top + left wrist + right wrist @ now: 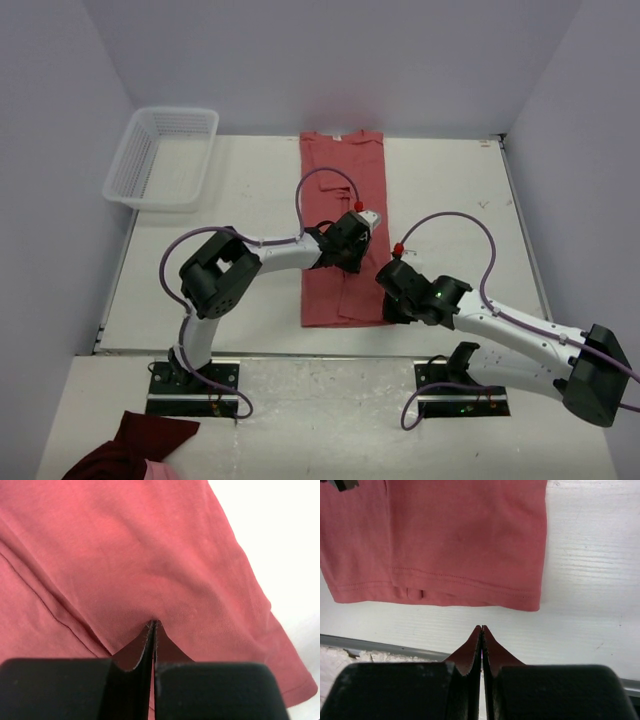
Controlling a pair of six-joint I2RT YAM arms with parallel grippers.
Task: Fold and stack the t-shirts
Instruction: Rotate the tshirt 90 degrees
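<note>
Rumpling threatens: left gripper (153,626), clenched empty, sits over the folded t-shirt (345,170); right gripper (481,630), clenched empty just beside it, could drag cloth if lowered shut.

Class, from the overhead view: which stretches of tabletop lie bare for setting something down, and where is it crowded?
Bare: the table between the basket and the t-shirt, and the far right stretch beyond the t-shirt. Crowded: the near middle, where the left gripper and right gripper and their arms sit over or beside the t-shirt.
</note>
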